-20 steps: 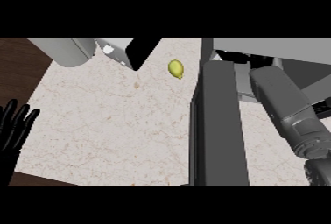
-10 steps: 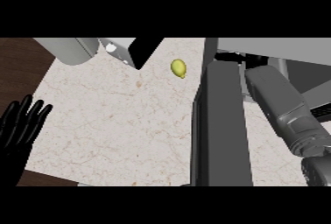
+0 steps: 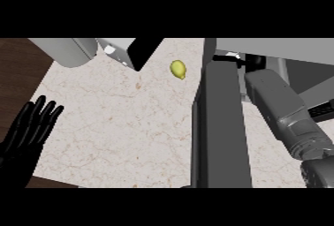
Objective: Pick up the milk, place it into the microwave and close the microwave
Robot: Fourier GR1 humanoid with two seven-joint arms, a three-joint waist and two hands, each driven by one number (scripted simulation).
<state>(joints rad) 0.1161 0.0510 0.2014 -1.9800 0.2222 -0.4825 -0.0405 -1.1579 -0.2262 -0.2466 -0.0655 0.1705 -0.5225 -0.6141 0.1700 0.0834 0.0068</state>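
Left of the microwave door (image 3: 220, 132), at the counter's (image 3: 124, 119) near-left edge: left hand (image 3: 29, 132), open and moving right, fingers straight, slightly spread, pointing up. Right of that door: grey right forearm (image 3: 280, 110) reaching up into the microwave (image 3: 274, 50); right hand hidden, finger state impossible to tell. Milk not visible anywhere. Up-left of the door, on the counter: small yellow-green lemon (image 3: 178, 69). Farther up-left: grey and white appliance (image 3: 111, 50) at the counter's far edge.

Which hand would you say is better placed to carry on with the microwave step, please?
The right, probably. Its grey forearm reaches up beside the open microwave door, though the hand itself is hidden. The left hand is moving right, open, at the counter's far left edge.
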